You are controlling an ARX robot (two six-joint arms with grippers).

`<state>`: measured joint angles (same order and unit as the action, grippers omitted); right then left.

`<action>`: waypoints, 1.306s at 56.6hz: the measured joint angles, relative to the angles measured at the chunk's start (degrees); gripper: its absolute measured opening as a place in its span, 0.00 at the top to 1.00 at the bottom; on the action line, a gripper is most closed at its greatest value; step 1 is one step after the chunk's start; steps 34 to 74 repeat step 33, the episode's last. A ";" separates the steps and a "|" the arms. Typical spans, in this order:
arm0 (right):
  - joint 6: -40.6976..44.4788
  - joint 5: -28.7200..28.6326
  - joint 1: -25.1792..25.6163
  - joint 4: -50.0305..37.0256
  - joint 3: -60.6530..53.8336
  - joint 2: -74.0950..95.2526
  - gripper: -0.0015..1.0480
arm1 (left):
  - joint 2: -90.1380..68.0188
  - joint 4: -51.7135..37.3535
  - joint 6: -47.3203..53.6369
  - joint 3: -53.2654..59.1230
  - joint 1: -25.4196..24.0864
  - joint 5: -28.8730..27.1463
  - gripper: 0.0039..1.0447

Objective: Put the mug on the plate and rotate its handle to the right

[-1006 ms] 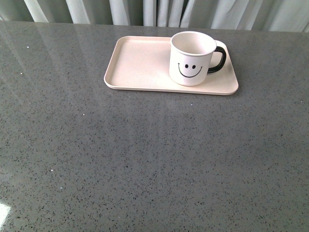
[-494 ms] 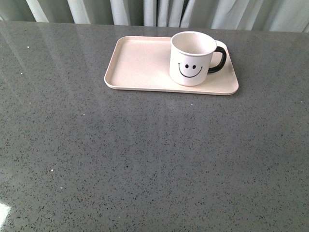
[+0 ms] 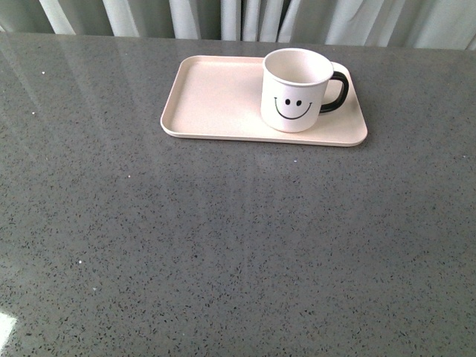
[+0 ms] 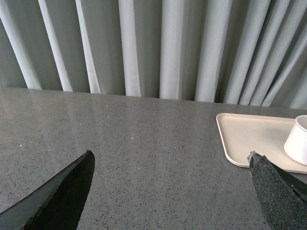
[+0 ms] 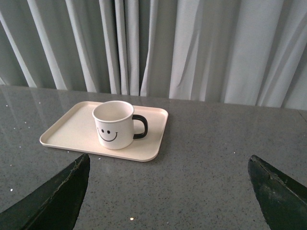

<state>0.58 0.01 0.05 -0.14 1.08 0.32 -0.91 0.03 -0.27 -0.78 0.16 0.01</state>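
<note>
Grey countertop (image 3: 223, 245), curtains (image 3: 223, 15) behind.

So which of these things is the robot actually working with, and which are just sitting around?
Part of the job:
- white mug with a black smiley face, standing upright on the plate
- its glossy black loop handle, pointing right in the front view
- flat pale pink rectangular plate

Just there:
- speckled grey table
- pale pleated curtains behind the table

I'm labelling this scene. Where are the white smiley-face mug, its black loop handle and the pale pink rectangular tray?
White smiley-face mug (image 3: 291, 100): front view, on its printed side.
Black loop handle (image 3: 342, 89): front view, on the loop's outer curve.
Pale pink rectangular tray (image 3: 212, 97): front view, on its bare floor.
</note>
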 joint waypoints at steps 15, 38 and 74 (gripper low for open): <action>0.00 0.00 0.00 0.00 0.00 0.00 0.09 | 0.00 0.00 0.00 0.00 0.00 0.00 0.09; 0.00 0.00 0.00 0.00 0.00 0.00 0.09 | 0.00 0.00 0.00 0.00 0.00 0.00 0.09; 0.00 0.00 0.00 0.00 0.00 0.00 0.09 | 0.00 0.00 0.00 0.00 0.00 0.00 0.09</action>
